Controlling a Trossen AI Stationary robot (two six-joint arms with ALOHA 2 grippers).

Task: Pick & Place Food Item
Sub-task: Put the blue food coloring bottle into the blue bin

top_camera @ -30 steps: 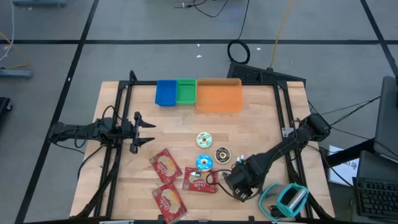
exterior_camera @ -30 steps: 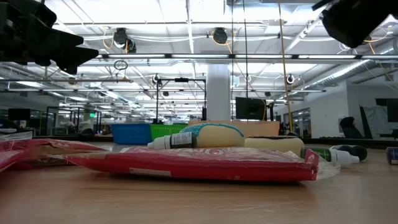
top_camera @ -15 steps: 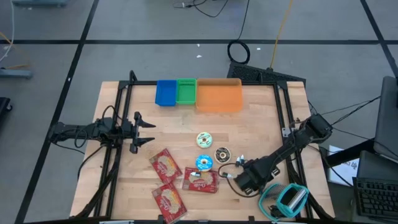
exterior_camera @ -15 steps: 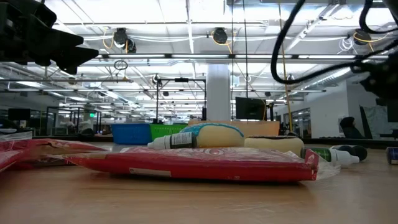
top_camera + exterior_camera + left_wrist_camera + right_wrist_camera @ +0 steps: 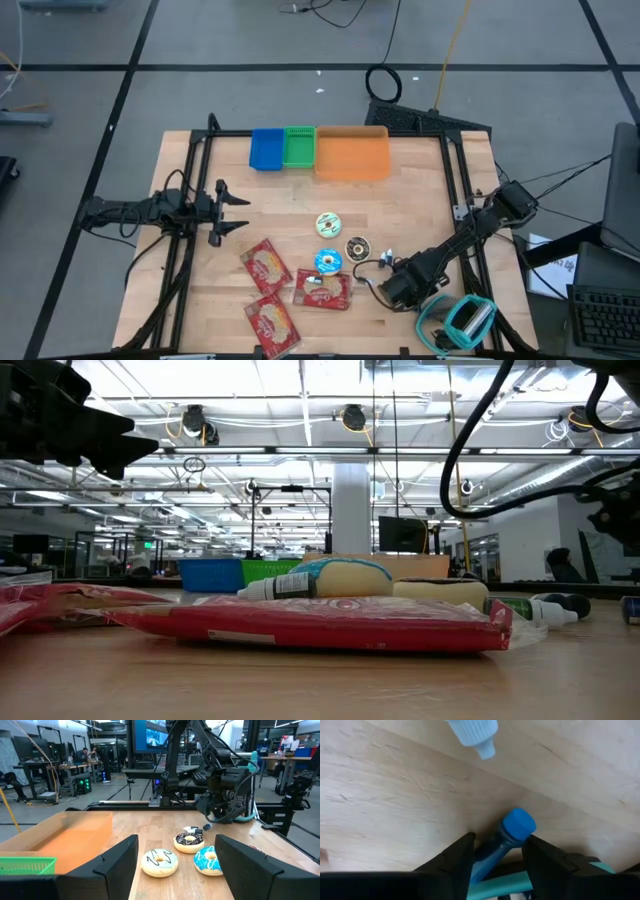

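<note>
Right gripper [image 5: 497, 855], low over the table just beside the teal-rimmed basket, on the side toward the orange bin [image 5: 352, 152]: its fingers [image 5: 452, 857] sit partly open around a blue bottle [image 5: 502, 837], long axis running out between them, cap leading. Compared with a second ago, the gripper has shifted slightly farther from the red packet [image 5: 322, 289]. Left gripper [image 5: 240, 211] waits wide open, well apart.

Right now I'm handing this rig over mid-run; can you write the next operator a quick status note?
Left gripper: open, idle over the table's left side.
Right gripper: low at the near right, jaws open astride a blue bottle, not clamped.
Donuts and red packets lie mid-table; bins stand at the far edge.
Done: nothing binned.
Left: pick and place all the food.
</note>
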